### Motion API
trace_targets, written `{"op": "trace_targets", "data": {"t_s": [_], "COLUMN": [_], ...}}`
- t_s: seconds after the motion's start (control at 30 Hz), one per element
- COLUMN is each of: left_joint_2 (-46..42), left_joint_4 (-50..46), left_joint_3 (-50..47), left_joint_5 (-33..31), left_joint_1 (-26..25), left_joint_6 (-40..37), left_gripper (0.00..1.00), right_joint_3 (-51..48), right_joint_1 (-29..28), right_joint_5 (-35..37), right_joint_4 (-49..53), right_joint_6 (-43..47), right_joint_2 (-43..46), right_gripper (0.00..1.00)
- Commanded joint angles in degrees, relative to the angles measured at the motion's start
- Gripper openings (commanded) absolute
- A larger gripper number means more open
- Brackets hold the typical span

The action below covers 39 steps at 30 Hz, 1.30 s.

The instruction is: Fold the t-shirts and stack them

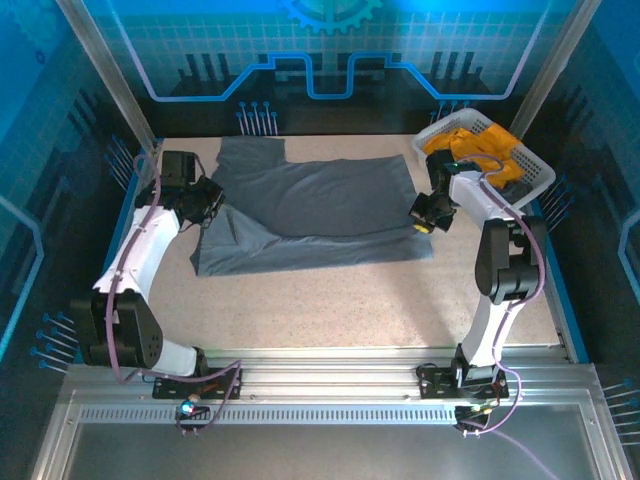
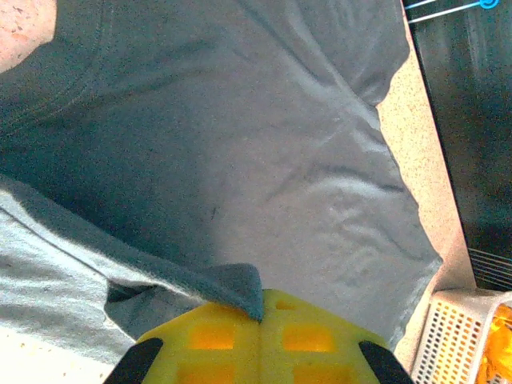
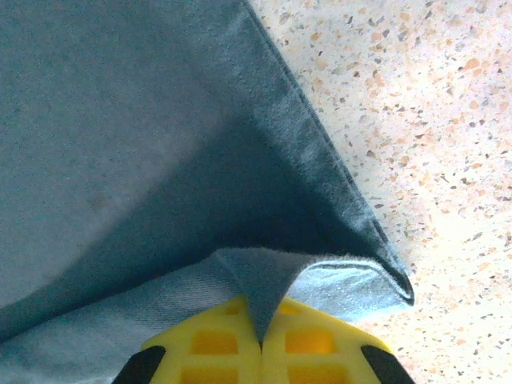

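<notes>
A large slate grey t-shirt (image 1: 320, 205) lies spread across the far half of the table, its near edge partly folded over. My left gripper (image 1: 207, 203) is at its left side, shut on a pinch of the grey cloth (image 2: 244, 286) between the yellow fingers (image 2: 210, 336). My right gripper (image 1: 428, 215) is at the shirt's right edge, shut on a fold of the cloth (image 3: 264, 292) near the hemmed corner (image 3: 384, 272). Orange-yellow t-shirts (image 1: 480, 150) are heaped in the white basket (image 1: 540, 180) at the far right.
The white lattice basket (image 2: 456, 336) stands beside the grey shirt's far right corner. Bare speckled tabletop (image 1: 340, 310) stretches from the shirt to the near rail. Blue side walls close in the table on the left and right.
</notes>
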State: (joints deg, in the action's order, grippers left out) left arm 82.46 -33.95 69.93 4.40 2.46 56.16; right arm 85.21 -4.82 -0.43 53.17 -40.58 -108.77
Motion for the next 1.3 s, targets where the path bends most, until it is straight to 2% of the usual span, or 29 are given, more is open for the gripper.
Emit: {"op": "trace_targets", "data": {"t_s": [0.0,1.0,1.03,1.07,1.1,1.13,1.17,1.2,1.27], "left_joint_2": [1.44,13.25,13.91,14.73,15.29,15.60,15.52,14.95,12.23], "left_joint_4": [1.10,6.95,6.90,6.95,7.21,6.88,6.25,5.34,3.11], "left_joint_3": [1.20,4.50,4.90,5.36,5.76,6.28,6.72,6.78,5.62], "left_joint_5": [0.59,1.75,1.75,2.15,3.11,3.65,3.66,3.17,1.75], "left_joint_1": [1.12,5.23,5.32,5.49,5.60,5.71,5.71,5.71,5.74], "left_joint_6": [-2.65,-4.80,-5.05,-5.33,-5.91,-6.47,-7.12,-7.56,-8.67], "left_gripper": [0.00,0.00,0.00,0.00,0.12,0.32,0.50,0.61,0.65], "right_joint_3": [1.84,11.54,12.23,12.73,13.02,12.98,12.79,12.63,11.09], "right_joint_1": [1.04,1.48,1.50,1.54,1.48,1.41,1.35,1.36,1.25], "right_joint_5": [0.91,1.83,1.99,2.22,2.35,2.59,2.77,2.96,3.57], "right_joint_4": [1.38,2.43,3.00,3.40,3.43,3.30,3.11,3.00,2.96], "right_joint_6": [-1.23,-1.96,-1.77,-1.55,-1.31,-0.92,-0.29,0.32,1.39], "right_joint_2": [-1.74,-12.52,-12.98,-13.22,-13.09,-12.53,-11.60,-10.63,-7.60], "right_gripper": [0.00,0.00,0.07,0.19,0.31,0.42,0.48,0.51,0.56]}}
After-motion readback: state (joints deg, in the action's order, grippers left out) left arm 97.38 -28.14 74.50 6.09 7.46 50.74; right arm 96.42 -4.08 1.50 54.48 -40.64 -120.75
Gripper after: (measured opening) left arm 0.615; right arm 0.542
